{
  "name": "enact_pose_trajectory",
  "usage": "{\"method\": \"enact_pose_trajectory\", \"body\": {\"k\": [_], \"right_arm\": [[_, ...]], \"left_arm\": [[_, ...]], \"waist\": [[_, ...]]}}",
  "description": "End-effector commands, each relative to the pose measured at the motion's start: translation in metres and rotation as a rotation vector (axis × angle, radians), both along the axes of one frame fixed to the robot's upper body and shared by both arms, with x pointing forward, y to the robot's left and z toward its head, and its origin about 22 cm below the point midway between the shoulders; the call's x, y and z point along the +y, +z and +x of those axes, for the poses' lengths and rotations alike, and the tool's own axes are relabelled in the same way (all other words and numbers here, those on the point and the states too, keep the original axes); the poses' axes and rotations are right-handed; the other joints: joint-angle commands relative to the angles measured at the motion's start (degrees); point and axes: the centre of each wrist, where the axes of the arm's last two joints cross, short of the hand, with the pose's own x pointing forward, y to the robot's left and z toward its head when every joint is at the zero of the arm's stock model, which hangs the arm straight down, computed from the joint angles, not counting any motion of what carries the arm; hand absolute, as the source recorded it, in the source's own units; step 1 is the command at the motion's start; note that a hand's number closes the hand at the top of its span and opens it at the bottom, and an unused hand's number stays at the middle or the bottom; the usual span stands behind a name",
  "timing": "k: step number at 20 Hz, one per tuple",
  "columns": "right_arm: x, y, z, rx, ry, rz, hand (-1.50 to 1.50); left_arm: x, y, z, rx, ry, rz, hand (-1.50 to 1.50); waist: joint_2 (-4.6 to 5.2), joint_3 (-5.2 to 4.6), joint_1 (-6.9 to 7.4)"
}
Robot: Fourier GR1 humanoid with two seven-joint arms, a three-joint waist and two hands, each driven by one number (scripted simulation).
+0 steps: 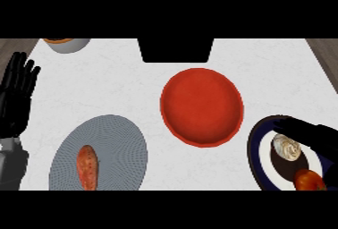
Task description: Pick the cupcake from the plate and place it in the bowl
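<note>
A white counter with faint grey marbling fills nearly the whole view, evenly lit and free of hard shadows. At its far left and right corners, wedges of grey-brown wood-grain floor show beyond the edges. A black block sits at the far edge, near the middle.

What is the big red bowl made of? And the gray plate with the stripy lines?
The red bowl looks like smooth, matte plastic or glazed ceramic: one even color, soft shading, no pattern. It could be either. The gray plate shows fine ring-shaped lines all over, like ribbed ceramic or woven material; the look alone cannot settle which.
</note>
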Motion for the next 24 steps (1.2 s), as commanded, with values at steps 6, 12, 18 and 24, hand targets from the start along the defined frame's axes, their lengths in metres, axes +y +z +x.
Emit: {"method": "enact_pose_trajectory", "body": {"k": [6, 12, 18, 24], "right_arm": [[-0.005, -0.008, 0.001, 0.021, -0.073, -0.014, -1.50], [-0.001, -0.031, 0.004, -0.055, 0.000, 0.037, 1.50], [0.005, -0.052, 0.018, -0.098, 0.017, 0.063, 1.50], [-0.060, 0.011, 0.061, -0.118, -0.116, -0.025, 1.50]], "left_arm": [[0.001, -0.006, -0.003, 0.006, 0.001, -0.003, 0.00], [-0.004, 0.001, -0.003, 0.008, -0.003, -0.006, 0.00], [-0.004, 0.000, 0.002, 0.020, 0.003, 0.006, 0.00], [-0.022, 0.001, 0.006, -0.023, -0.060, 0.001, 0.00]], "waist": [[0.03, 0.24, -0.16], [0.02, 0.26, -0.14], [0.16, 0.28, 0.16], [1.20, 0.51, 3.40]]}}
